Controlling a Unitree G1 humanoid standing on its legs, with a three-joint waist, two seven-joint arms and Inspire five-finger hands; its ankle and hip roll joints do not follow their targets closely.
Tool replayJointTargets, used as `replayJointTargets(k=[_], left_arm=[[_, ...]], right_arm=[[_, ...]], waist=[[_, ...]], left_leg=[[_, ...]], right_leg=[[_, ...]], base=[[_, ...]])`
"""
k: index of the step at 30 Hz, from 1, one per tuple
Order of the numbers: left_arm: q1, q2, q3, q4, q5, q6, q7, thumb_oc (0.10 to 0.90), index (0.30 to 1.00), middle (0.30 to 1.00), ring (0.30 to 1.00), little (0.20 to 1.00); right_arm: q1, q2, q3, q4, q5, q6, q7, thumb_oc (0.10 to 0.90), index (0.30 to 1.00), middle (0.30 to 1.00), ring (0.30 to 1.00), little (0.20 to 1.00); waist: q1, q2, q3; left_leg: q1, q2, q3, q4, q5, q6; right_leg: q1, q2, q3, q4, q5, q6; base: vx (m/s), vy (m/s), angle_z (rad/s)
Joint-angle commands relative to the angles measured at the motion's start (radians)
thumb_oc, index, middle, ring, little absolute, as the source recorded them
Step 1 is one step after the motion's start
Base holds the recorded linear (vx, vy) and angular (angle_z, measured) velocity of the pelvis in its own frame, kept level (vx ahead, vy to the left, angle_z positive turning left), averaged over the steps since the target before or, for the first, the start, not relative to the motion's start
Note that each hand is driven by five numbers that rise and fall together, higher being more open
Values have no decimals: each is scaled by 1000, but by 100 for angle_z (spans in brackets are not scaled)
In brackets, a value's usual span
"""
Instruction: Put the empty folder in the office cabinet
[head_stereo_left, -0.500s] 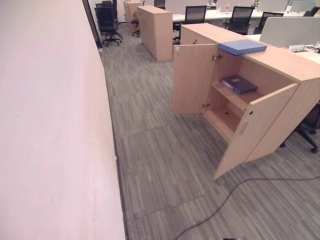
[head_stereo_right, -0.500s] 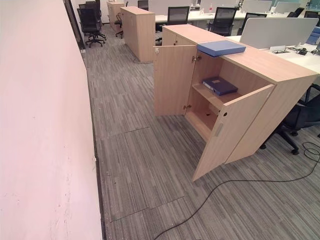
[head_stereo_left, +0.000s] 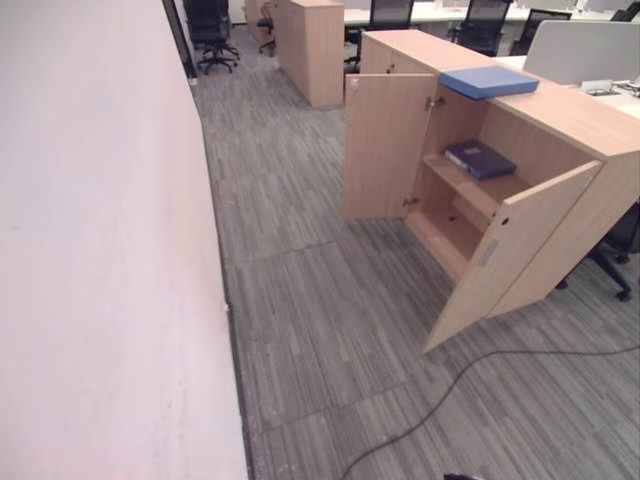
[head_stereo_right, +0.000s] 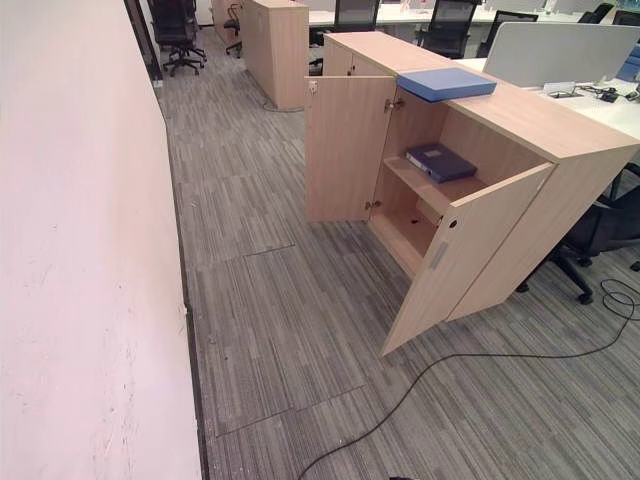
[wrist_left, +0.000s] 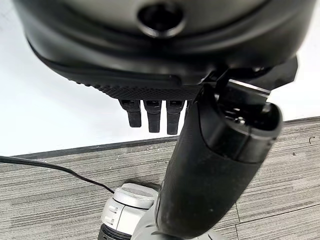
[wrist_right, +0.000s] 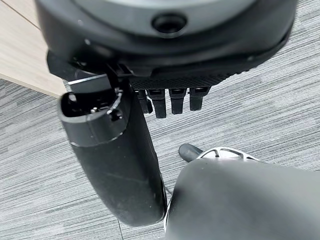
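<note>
Office carpet, wall at 9 o'clock | cabinet (head_stereo_left: 520, 170) at 2 o'clock, doors open | folder (head_stereo_left: 488, 82) on its top, another on the shelf | left hand (wrist_left: 220, 165), right hand (wrist_right: 112, 155): fingers seemingly straight, empty | risk: you clip the near door (head_stereo_left: 510, 255) approaching.

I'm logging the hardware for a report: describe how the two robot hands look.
The left robot hand has a dark, rounded palm housing with a round recess, a fine dotted texture along its edge, a thick black thumb and a row of short black fingers. The right robot hand looks the same.
</note>
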Motion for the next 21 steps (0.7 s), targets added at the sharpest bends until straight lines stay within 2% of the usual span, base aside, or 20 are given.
replayJointTargets(k=[1,2,4,5,6,7,9,10,12,14,16,17,18,20,21], left_arm=[[-45,25,-8,63,12,-10,-2,800,900,900,900,900],[-47,26,-10,61,11,-10,-2,800,900,900,900,900],[-56,27,-13,56,1,-11,2,800,900,900,900,900],[-69,28,-15,47,-19,-15,5,800,900,900,900,900],[-69,28,-15,47,-19,-15,5,800,900,900,900,900],[-71,26,-16,43,-21,-17,5,800,900,900,900,900],[-69,25,-14,34,-23,-17,7,800,900,900,900,900],[-70,23,-13,28,-22,-16,10,800,900,900,900,900],[-72,20,-13,25,-34,-19,13,800,900,900,900,900],[-66,16,-11,29,-42,-20,13,800,900,900,900,900],[-57,17,-5,38,-42,-19,14,800,900,900,900,900],[-54,20,-3,41,-44,-19,15,800,900,900,900,900],[-54,20,-3,41,-44,-19,15,800,900,900,900,900],[-52,26,2,45,-57,-24,21,800,900,900,900,900],[-51,31,1,51,-62,-28,25,800,900,900,900,900]], right_arm=[[-33,-17,23,40,-4,11,5,800,900,900,900,900],[-33,-19,21,41,-4,12,6,800,900,900,900,900],[-37,-25,16,44,-1,13,5,800,900,900,900,900],[-42,-32,13,39,2,13,4,800,900,900,900,900],[-43,-32,12,39,2,13,4,800,900,900,900,900],[-44,-33,14,38,4,12,3,800,900,900,900,900],[-44,-34,21,32,1,11,3,800,900,900,900,900],[-46,-37,31,24,-4,11,2,800,900,900,900,900],[-45,-41,38,18,-5,9,-3,800,900,900,900,900],[-46,-44,45,20,-15,9,-5,800,900,900,900,900],[-48,-45,50,27,-22,8,-3,800,900,900,900,900],[-51,-46,50,29,-24,7,-3,800,900,900,900,900],[-51,-46,50,29,-24,7,-3,800,900,900,900,900],[-59,-48,49,35,-25,4,-7,800,900,900,900,900],[-58,-46,49,44,-29,5,-10,800,900,900,900,900]], waist=[[8,-30,7],[10,-30,12],[13,-36,33],[18,-43,66],[16,-45,63],[20,-47,72],[30,-48,90],[43,-43,110],[52,-41,125],[70,-38,127],[85,-49,122],[91,-47,119],[92,-48,121],[105,-34,120],[114,-34,127]], left_leg=[[34,47,-34,-60,-3,-82],[34,47,-37,-58,0,-80],[-12,37,-40,26,-24,-78],[-111,16,-31,219,-72,-98],[-117,14,-32,219,-69,-97],[-148,14,-31,295,-63,-107],[-207,16,-43,461,-17,-120],[-245,13,-64,557,34,-129],[-319,-14,-108,623,115,-151],[-372,-30,-135,561,97,-142],[-375,-7,-145,446,54,-127],[-382,17,-161,365,64,-127],[-376,17,-159,359,66,-127],[-404,90,-192,190,157,-147],[-416,139,-187,117,202,-157]], right_leg=[[66,-89,7,-46,36,115],[69,-90,8,-46,36,113],[67,-102,6,-29,30,104],[51,-115,6,13,-1,83],[47,-117,5,14,0,84],[47,-117,4,21,-9,74],[58,-107,12,27,-29,51],[72,-95,23,29,-40,39],[71,-95,28,34,-49,31],[82,-91,42,27,-58,36],[99,-88,54,13,-71,51],[106,-81,58,9,-76,59],[108,-82,60,9,-77,58],[137,-69,78,-3,-98,71],[164,-68,93,-13,-109,80]], base=[[35,-42,4],[10,-50,4],[-56,-90,7],[-83,-97,16],[-68,-109,21],[3,-66,14],[34,-91,0],[36,-63,-11],[45,-15,-20],[151,18,-21],[212,28,-17],[140,27,-21],[164,65,-18],[254,130,-7],[294,177,-9]])
